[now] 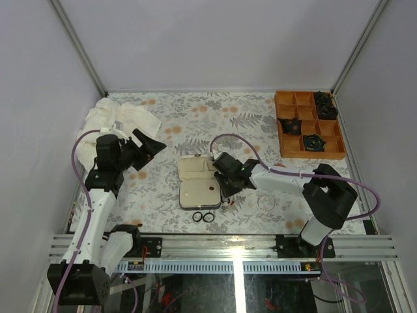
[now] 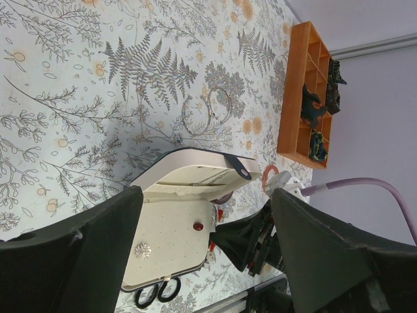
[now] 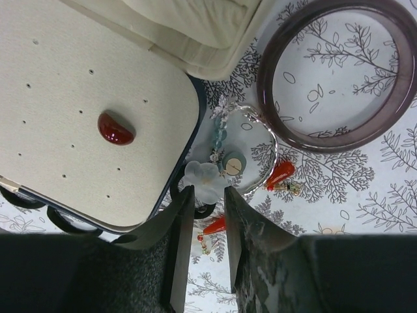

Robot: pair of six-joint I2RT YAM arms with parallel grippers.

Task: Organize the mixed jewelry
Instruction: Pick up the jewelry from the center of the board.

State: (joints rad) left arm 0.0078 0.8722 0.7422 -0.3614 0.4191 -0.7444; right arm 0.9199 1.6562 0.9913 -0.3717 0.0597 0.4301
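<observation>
Parted by only a narrow slot at the right gripper (image 3: 207, 195), low beside the rounded near-right corner of the navy case (image 3: 65, 78). Right at the tips, a white flower earring (image 3: 205, 181); cannot tell whether pinched or merely touched. Inside the slot, down on the floral table (image 3: 365, 195), a red drop earring (image 3: 215, 226).

Just off that same case corner:
- blue-green beads (image 3: 220, 134)
- a round stud (image 3: 233, 163)
- a thin silver hoop (image 3: 273, 147)
- a second red drop (image 3: 281, 175)

A little farther out from the case, lying flat, a dark reddish bangle (image 3: 265, 78). On the cream lining inside the case, a red half-moon stud (image 3: 116, 128). Just beside the case's near edge, two black rings (image 1: 202, 216), side by side.

Spread wide at the left gripper (image 2: 205, 195), pinching nothing, held above the table left of the case. Beyond the case's open lid, two silver wire hoops (image 2: 205, 111), overlapping. Well apart from the case, far right, an orange tray (image 1: 287, 124).
</observation>
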